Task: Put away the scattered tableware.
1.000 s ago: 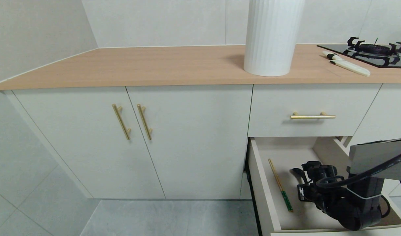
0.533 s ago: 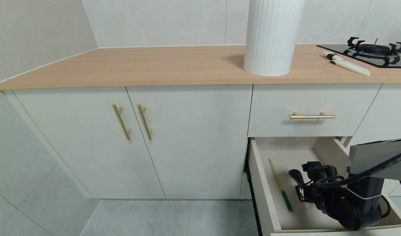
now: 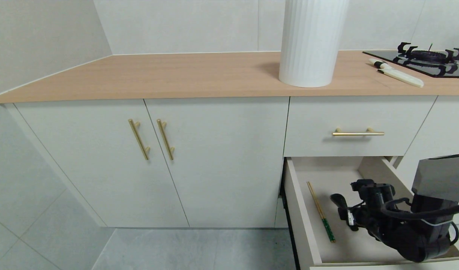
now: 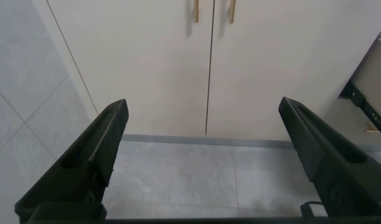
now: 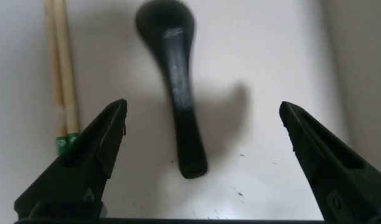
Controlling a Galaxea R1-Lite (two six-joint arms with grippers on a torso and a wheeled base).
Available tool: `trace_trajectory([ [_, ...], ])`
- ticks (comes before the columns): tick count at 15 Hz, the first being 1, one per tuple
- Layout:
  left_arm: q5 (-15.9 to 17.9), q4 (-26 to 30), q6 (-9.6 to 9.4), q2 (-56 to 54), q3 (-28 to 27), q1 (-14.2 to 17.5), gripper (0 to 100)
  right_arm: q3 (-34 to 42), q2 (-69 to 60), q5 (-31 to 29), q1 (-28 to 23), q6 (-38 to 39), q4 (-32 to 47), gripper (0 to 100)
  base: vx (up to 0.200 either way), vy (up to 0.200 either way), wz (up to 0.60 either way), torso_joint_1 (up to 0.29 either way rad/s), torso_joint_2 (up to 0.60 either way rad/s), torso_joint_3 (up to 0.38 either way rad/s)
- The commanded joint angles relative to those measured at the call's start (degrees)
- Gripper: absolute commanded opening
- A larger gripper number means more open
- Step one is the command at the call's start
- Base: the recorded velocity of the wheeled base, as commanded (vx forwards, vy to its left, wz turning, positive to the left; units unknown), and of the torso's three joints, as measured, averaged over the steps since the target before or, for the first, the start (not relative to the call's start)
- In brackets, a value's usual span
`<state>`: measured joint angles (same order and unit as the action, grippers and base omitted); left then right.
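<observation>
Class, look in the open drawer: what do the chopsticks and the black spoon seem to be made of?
Chopsticks: probably bamboo or wood, matte; pale tan shafts, green-painted ends. Black spoon: perhaps plastic or glazed ceramic, smooth, slightly glossy; faint highlights on its bowl leave it open.

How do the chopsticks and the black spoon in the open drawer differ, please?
The chopsticks are pale wood with green ends; the spoon is all black. The chopsticks are a thin, straight pair; the spoon is one piece with a rounded bowl. The chopsticks lie nearer the drawer's left wall; the spoon lies farther right, under the open right gripper. Both lie flat on the drawer floor, ungripped.
</observation>
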<state>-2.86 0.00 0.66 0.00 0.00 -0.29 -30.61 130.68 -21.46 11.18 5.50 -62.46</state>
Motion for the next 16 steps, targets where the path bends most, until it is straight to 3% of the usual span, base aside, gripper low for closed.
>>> trace_trajectory([
  [1,0.0,0.0,0.04,0.0,0.0,0.0,100,1.3,-12.1,0.3,0.3,-0.2,6.1,100,0.0,0.0,0.0,0.0,0.0,0.0],
  [6,0.0,0.0,0.04,0.0,0.0,-0.1,100,-0.2,-30.2,3.5,0.2,-0.2,26.6,100,0.0,0.0,0.0,0.0,0.0,0.0],
  [8,0.0,-0.1,-0.04,0.0,0.0,0.0,100,-3.2,-38.3,7.4,0.9,-0.1,41.5,100,0.0,0.0,0.0,0.0,0.0,0.0],
  [10,0.0,-0.1,-0.04,0.0,0.0,0.0,100,-5.7,-42.4,9.9,1.0,0.0,51.0,100,0.0,0.0,0.0,0.0,0.0,0.0],
  [16,0.0,-0.1,0.04,0.0,0.0,-0.1,100,-6.6,-46.1,12.8,1.3,-0.2,59.0,100,-0.167,0.0,0.0,0.0,0.0,0.002],
])
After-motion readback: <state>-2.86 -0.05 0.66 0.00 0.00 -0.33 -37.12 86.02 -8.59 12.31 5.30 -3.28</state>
